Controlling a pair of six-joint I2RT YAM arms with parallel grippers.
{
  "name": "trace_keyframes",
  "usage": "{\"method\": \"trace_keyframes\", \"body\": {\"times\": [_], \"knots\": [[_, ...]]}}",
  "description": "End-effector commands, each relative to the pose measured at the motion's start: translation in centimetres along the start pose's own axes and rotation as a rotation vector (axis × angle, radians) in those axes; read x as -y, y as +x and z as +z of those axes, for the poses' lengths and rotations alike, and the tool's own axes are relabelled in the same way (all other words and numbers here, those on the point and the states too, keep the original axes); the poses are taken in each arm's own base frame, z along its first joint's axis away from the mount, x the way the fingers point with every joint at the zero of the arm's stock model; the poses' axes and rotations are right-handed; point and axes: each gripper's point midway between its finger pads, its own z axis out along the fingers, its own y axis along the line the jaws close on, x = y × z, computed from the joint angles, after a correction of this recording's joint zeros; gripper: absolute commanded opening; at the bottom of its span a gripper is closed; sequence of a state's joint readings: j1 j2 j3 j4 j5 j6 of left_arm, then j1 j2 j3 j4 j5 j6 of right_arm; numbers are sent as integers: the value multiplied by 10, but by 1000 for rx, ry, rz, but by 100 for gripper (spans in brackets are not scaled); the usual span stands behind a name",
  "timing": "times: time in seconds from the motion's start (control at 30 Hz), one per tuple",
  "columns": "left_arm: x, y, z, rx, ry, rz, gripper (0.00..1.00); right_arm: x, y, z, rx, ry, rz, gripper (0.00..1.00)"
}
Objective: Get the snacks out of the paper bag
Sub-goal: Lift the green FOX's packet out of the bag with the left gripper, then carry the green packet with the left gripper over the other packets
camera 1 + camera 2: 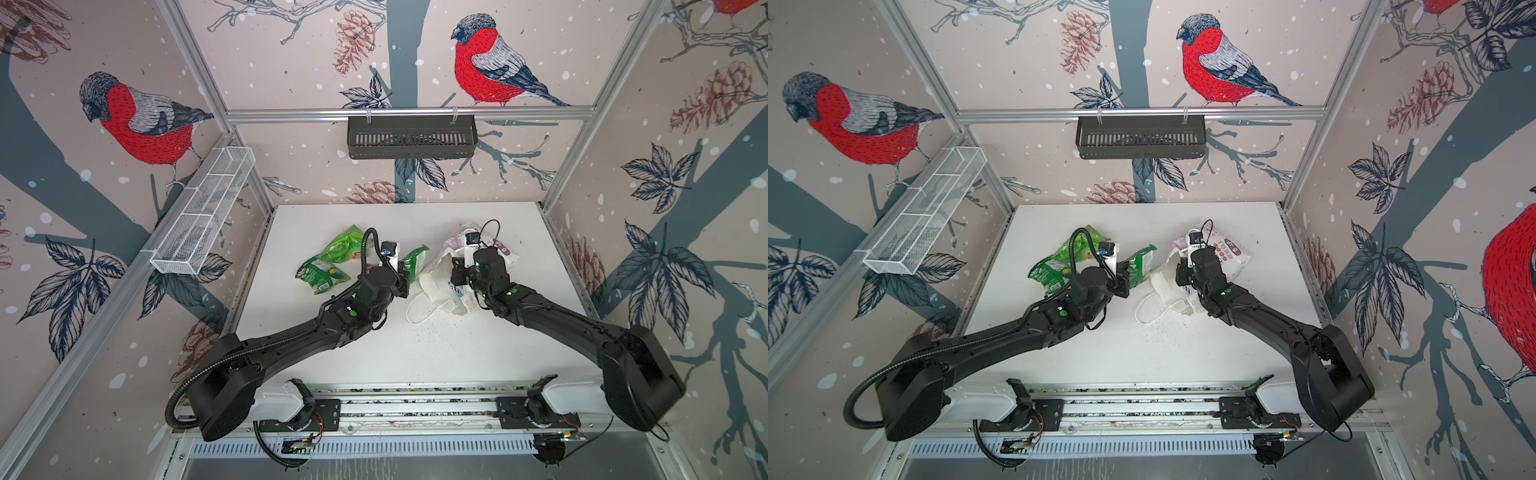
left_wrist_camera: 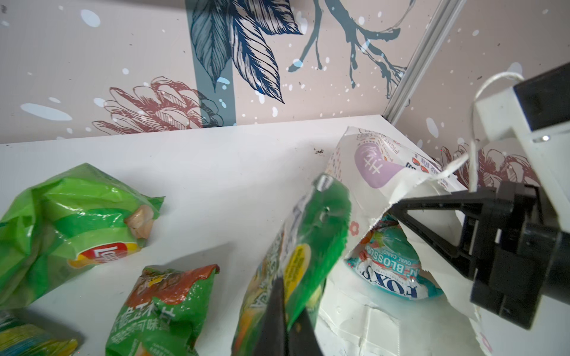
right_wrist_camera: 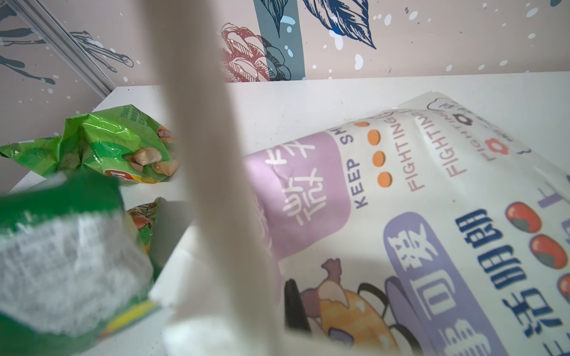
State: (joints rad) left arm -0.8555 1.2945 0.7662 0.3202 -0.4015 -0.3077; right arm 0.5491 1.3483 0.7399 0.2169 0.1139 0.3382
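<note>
Left arm reaches high over the white table (image 1: 415, 357), and the left gripper (image 2: 282, 326) is clamped on a crinkly green foil packet (image 2: 308, 246), tilted upright beside the paper bag (image 2: 370, 160). Right gripper (image 2: 396, 208) pinches the bag's serrated rim. A teal Fox's packet (image 2: 388, 271) lies inside the bag. A glossy Lay's packet (image 2: 77, 222) rests on the table, well clear of it.

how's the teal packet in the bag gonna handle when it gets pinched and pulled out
Its film looks glossy and crinkled, so the teal packet is probably floppy and a little slippery. The candy print suggests it may be heavier than it looks. It lies under the torn lip of the bag, so it may drag the paper.
</note>
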Motion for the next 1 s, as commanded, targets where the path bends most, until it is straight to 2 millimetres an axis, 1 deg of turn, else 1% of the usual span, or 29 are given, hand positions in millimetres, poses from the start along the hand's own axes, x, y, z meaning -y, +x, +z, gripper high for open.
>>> {"method": "trace_keyframes", "body": {"times": [0.0,0.07,0.13,0.2,0.37,0.53,0.7,0.73,0.87,0.97], "knots": [[-11,-16,-6,55,-58,-28,0,5,1,-1,2,25,19,0],[-14,-19,-9,57,-75,-17,0,5,1,-1,4,24,20,0],[-24,-24,-13,62,-124,-21,0,5,1,-2,6,25,21,0],[-39,-31,-19,76,-195,-54,0,6,0,-2,9,27,22,0],[-76,-53,-37,105,-253,-118,0,9,1,-3,15,33,26,0],[-108,-66,-55,106,-336,-100,0,14,1,-4,19,52,29,0],[-139,-71,-72,83,-389,-133,0,18,0,-6,36,65,25,0],[-142,-71,-73,66,-384,-139,0,19,-1,-7,40,69,26,0],[-158,-69,-77,-13,-409,-104,0,19,-1,-7,41,67,29,0],[-178,-62,-75,-77,-445,-105,0,19,-1,-7,39,64,30,0]]}}
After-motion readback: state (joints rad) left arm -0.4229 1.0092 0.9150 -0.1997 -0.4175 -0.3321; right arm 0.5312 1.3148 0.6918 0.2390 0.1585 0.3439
